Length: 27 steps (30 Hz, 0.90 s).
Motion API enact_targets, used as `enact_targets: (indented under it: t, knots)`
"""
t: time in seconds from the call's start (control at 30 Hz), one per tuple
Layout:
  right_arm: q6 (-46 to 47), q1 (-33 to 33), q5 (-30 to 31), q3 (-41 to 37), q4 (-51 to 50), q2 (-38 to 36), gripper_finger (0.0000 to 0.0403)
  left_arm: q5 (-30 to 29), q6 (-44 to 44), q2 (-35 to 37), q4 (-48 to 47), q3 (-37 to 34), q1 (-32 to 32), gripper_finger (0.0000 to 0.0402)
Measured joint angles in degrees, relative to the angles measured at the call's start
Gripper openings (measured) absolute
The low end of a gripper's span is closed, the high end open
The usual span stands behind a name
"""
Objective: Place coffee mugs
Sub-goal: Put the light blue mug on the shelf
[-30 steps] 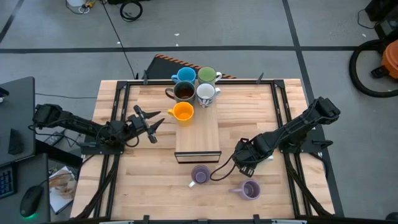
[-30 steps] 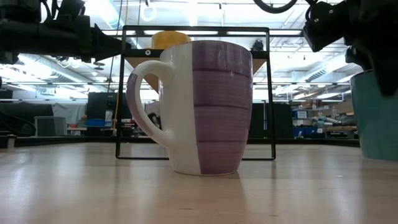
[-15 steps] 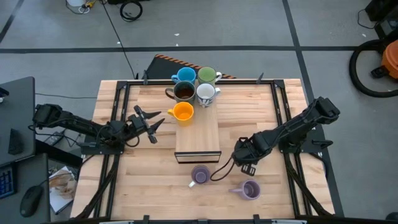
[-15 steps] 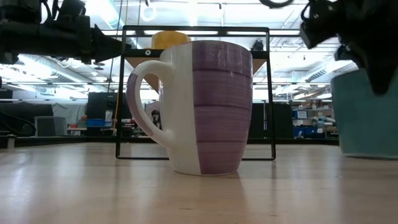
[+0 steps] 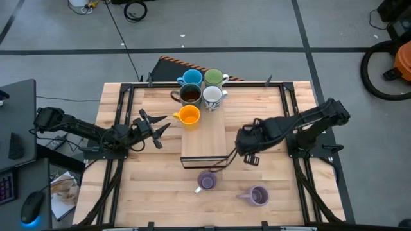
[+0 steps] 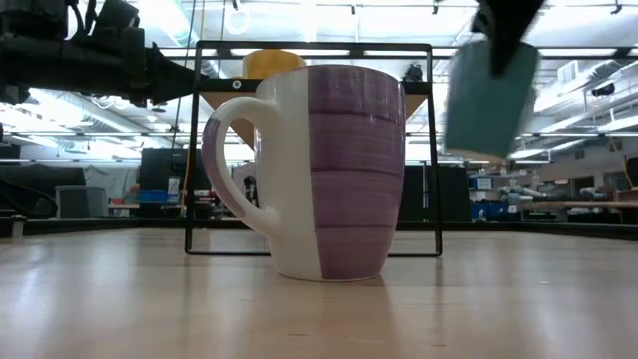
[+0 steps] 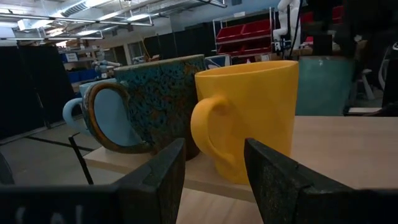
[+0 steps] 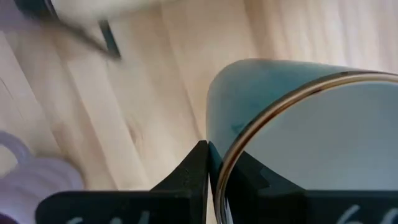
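A teal mug (image 8: 298,124) is clamped by its rim in the right gripper (image 8: 208,163) and carried clear of the table (image 5: 270,192), beside the wooden block (image 5: 204,142); it is judged to need setting there to the right of the orange mug (image 5: 189,115); the left gripper (image 5: 154,125) waits spread, empty

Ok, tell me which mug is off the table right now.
The teal mug, held in the air by the right gripper pinching its rim; every other mug stands on the table or the wooden block.

five mugs (image 5: 200,95) on riser (image 5: 204,146), two (image 5: 231,188) before it.
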<state>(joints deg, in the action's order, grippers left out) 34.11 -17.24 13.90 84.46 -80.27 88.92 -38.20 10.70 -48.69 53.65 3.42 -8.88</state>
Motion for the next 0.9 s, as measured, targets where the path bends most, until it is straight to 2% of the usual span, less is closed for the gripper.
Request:
enact_targets:
  t: [0.4,0.63,0.9]
  knots:
    - [-9.67,6.98,3.54,11.38,1.83,0.0,0.0042,-0.02,-0.03,0.0,0.0,0.0,0.02,0.0172]
    - [-14.5,10.03,-3.29,13.02,12.66,0.0,0.0042,-0.04,0.28,0.0,-0.04,0.0,0.02,0.0172]
    - [-14.91,11.68,-3.51,13.44,13.46,1.8,0.0042,-0.09,0.02,0.0,-1.27,0.0,0.02,0.0172]
